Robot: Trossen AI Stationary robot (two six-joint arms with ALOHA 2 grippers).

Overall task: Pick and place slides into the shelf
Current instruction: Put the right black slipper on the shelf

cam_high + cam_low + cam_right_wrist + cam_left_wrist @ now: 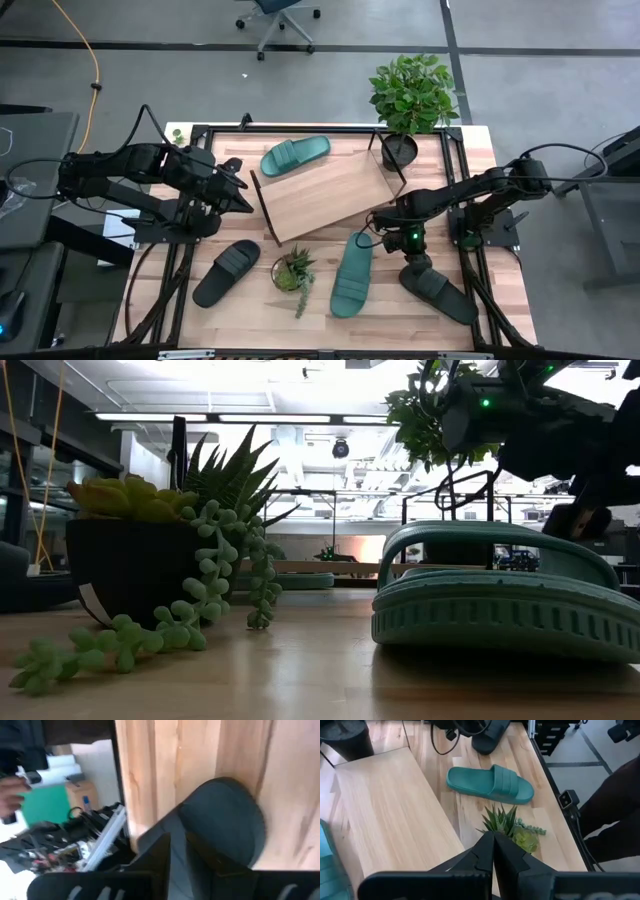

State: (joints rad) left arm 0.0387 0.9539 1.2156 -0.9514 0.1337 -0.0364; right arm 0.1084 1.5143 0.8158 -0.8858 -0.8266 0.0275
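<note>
The shelf (325, 192) stands tilted in the table's middle, and one teal slide (295, 155) lies on the table behind its far left part. A second teal slide (352, 273) (490, 782) lies flat on the table, near the front. One black slide (227, 272) lies at the near left. The other black slide (440, 290) (225, 817) lies at the near right, with my right gripper (411, 258) (177, 857) hovering above its far end. My left gripper (243, 186) (493, 855) hovers shut and bare, left of the shelf. My right gripper comes slanting down from the far right toward the black slide's far end (176, 827). Dark slide material shows in the narrow gap between the two fingers (202, 870). The gripper hides part of the slide. The slide lies on the table, its rounded near end (232, 800) pointing to the near right.
A small succulent pot (292, 272) (130, 565) stands between the near-left black slide and the teal one. A leafy potted plant (408, 100) stands at the shelf's far right corner. The table's edge (122, 795) runs close by the right-hand black slide.
</note>
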